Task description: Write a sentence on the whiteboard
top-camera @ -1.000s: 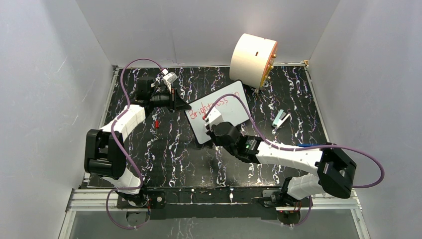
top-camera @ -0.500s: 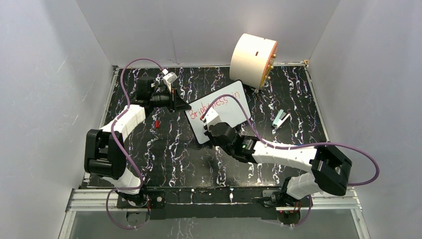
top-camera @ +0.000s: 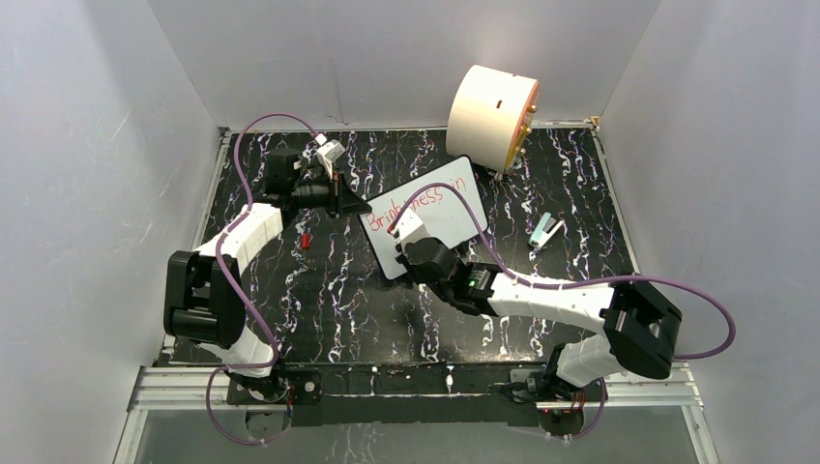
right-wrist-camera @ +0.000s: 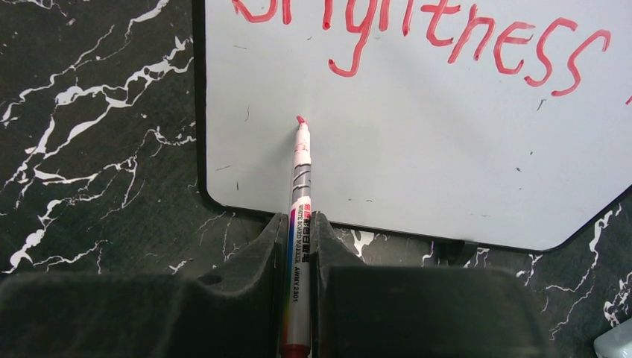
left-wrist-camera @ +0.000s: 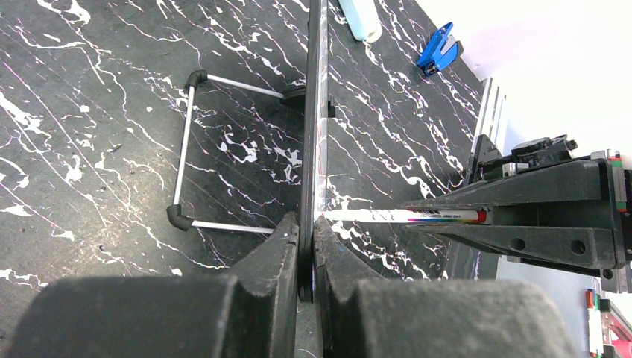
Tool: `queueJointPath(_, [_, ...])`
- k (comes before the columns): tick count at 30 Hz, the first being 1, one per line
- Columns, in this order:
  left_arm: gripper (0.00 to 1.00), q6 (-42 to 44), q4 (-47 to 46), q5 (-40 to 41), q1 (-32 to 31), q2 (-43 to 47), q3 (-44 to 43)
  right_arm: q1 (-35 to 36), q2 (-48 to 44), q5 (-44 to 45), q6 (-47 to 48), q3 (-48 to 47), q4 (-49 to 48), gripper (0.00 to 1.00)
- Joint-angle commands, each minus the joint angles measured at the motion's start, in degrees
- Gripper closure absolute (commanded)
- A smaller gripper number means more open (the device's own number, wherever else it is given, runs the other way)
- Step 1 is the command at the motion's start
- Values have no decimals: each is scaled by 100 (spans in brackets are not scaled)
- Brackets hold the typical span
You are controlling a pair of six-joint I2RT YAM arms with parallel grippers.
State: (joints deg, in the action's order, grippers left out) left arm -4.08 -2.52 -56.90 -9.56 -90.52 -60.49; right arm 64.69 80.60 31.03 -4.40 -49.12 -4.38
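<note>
Top external view: the board (top-camera: 447, 220) sat just past the table's centre, its long side running from 8 o'clock toward 2 o'clock.
Sentence: red handwriting along the board's far edge; "Brightness" (right-wrist-camera: 447, 33) was readable, with a short word after it. The half of the board below that was blank.
Left gripper (left-wrist-camera: 307, 257): jaws pressed together on the board's thin edge, at the board's 9 o'clock corner, steadying it.
Stand (left-wrist-camera: 185, 145): a wire prop folded out behind the board, seen from the left wrist.
Right gripper (right-wrist-camera: 299, 224): jaws pinching a marker (right-wrist-camera: 301, 175), reaching in from the board's 6 o'clock side.
Marker tip: at the board face, under the first letters of "Brightness", near the left rim. It looked to be touching.
Step in hand: probably the start of the second line, with the first line done.
Next move: likely calls for steady, light pressure on the tip, with strokes running toward 3 o'clock, parallel to the first line and clear of its hanging "g". The left grip would have to stay firm so the propped board did not shift.
Surface: a table (top-camera: 329, 300) of black stone pattern with white veins.
Room: plain white walls (top-camera: 97, 145) on three sides.
Other things: a cream cylinder (top-camera: 491, 116) at the table's 1 o'clock edge, a small pale teal item (top-camera: 544, 232) at 3 o'clock from the board, and a tiny red piece (top-camera: 306, 239) at 9 o'clock.
</note>
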Motion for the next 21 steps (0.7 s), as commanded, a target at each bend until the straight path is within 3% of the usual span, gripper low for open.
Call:
queueJointPath(1, [100,232,472,462,-151,-116,102,9,13,227,-148,-208,207,100])
queueJointPath(21, [100,228,472,483,-150,-133,99,9,-290,436,-148,-159,78,100])
